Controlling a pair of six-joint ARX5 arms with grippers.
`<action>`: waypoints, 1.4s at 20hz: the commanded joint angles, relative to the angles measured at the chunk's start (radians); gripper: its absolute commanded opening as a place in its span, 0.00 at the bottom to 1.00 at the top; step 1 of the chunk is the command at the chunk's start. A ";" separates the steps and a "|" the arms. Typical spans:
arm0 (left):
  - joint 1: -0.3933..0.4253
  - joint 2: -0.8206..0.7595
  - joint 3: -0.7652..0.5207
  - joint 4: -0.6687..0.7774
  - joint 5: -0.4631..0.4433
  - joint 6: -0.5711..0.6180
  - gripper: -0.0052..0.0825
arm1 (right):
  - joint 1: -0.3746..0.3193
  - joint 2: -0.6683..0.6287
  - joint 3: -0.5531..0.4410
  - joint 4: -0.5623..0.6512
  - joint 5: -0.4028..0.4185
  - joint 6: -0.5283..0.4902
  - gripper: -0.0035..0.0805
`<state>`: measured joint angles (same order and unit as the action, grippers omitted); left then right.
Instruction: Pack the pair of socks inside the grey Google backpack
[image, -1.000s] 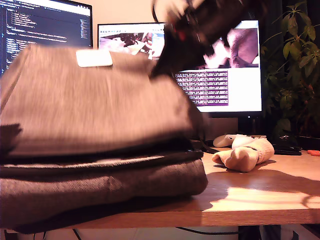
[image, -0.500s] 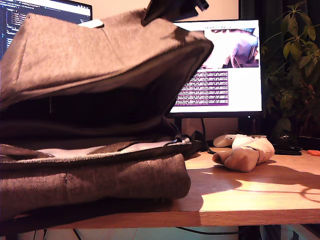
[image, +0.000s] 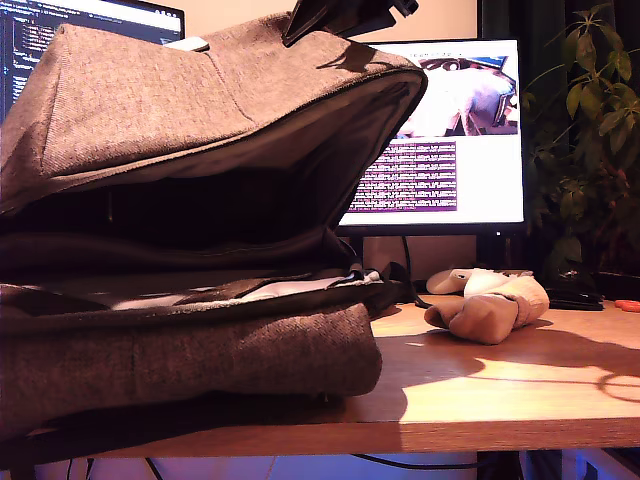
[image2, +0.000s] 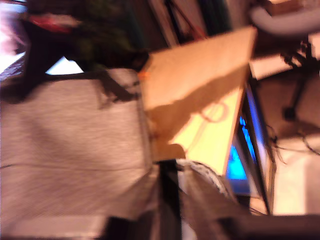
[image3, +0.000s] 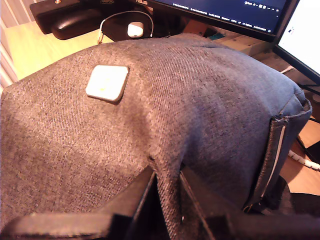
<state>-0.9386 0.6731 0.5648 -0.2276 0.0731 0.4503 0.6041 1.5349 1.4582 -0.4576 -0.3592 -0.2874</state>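
Item: large grey heathered woven-fabric backpack (image: 180, 120), top flap raised since a second ago, dark interior now exposed for packing. We hold it with my second gripper (image3: 167, 182), clamped on a fabric fold. My first gripper: state unclear. Cream-beige sock bundle (image: 490, 305) lies unpacked on the desk, apart.

No writing is legible except "ASUS" on a monitor's bezel. The monitors (image: 440, 140) show lines of text too small and blurred to make out, and the pale patch (image3: 107, 83) on the backpack (image3: 200, 115) carries no mark that can be read.
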 joint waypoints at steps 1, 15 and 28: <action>-0.048 0.051 0.010 0.037 -0.087 0.005 0.62 | 0.009 -0.021 0.061 0.041 0.000 0.003 0.03; -0.187 0.424 0.012 0.437 -0.715 0.160 0.85 | 0.009 -0.021 0.061 0.026 0.002 0.000 0.03; -0.143 0.506 0.012 0.462 -0.639 0.132 0.85 | 0.009 -0.021 0.061 0.024 0.000 -0.001 0.03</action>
<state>-1.0756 1.1675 0.5652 0.2386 -0.5789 0.6361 0.6041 1.5349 1.4590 -0.4702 -0.3523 -0.2878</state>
